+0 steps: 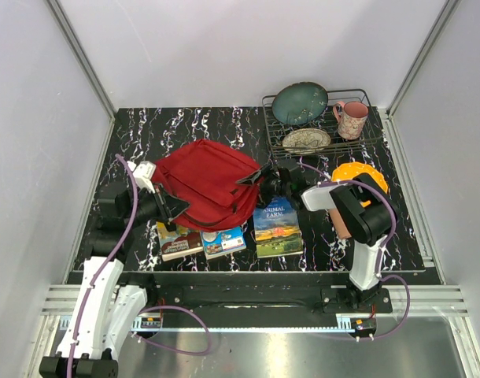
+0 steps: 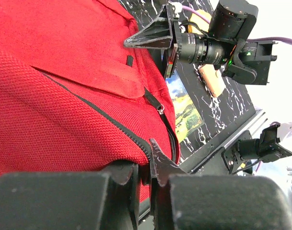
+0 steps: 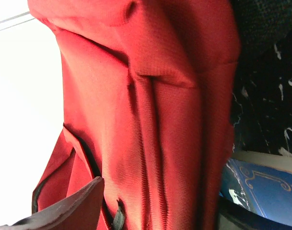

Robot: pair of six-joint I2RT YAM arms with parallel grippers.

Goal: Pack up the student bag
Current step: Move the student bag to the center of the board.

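Observation:
The student bag [image 1: 208, 183], a red backpack with a black zip [image 2: 112, 125], lies slumped in the middle of the black marbled table. My left gripper [image 1: 175, 209] is at its near left edge, shut on a fold of red fabric beside the zip [image 2: 148, 168]. My right gripper [image 1: 254, 176] is at the bag's right edge with its jaws wide apart. In the right wrist view red cloth [image 3: 151, 105] fills the gap between the two fingers [image 3: 74, 206]. The bag's inside is hidden.
Three books lie along the near edge: a left book [image 1: 177, 241], a middle book [image 1: 223, 242] and a landscape-covered book [image 1: 277, 227]. A wire dish rack [image 1: 372, 143] at the back right holds a teal bowl [image 1: 300, 103], a plate [image 1: 306, 140] and a pink mug [image 1: 351, 120]. An orange item [image 1: 352, 171] sits behind the right arm.

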